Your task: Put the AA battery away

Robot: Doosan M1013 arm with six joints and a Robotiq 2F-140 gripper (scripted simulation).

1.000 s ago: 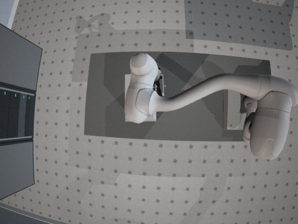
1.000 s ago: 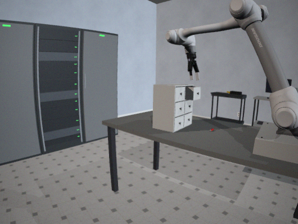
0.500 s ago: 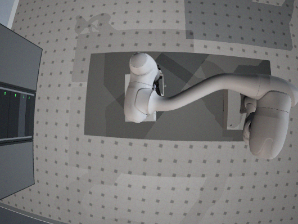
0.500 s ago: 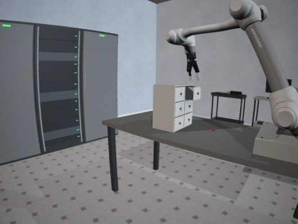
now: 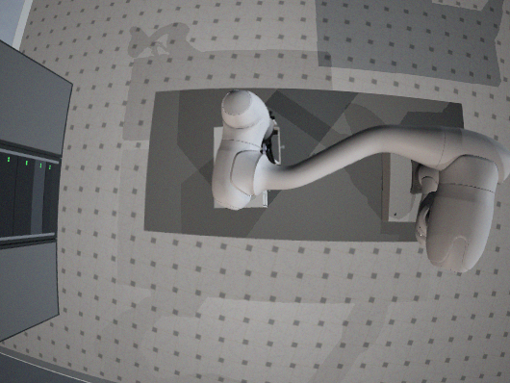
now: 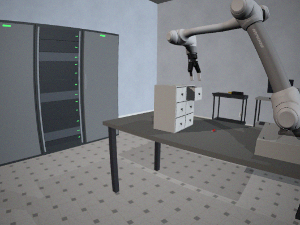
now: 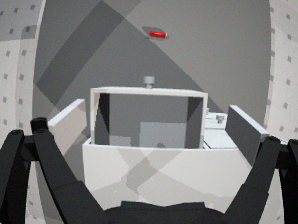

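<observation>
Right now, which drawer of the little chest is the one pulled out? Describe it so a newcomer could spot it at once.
Find the dark table, then the small white chest standing on it with six drawers in two columns. The open drawer is the top one in the column nearer the arm's base, right under the open fingers. It alone juts out of the front; the other five sit flush.
</observation>
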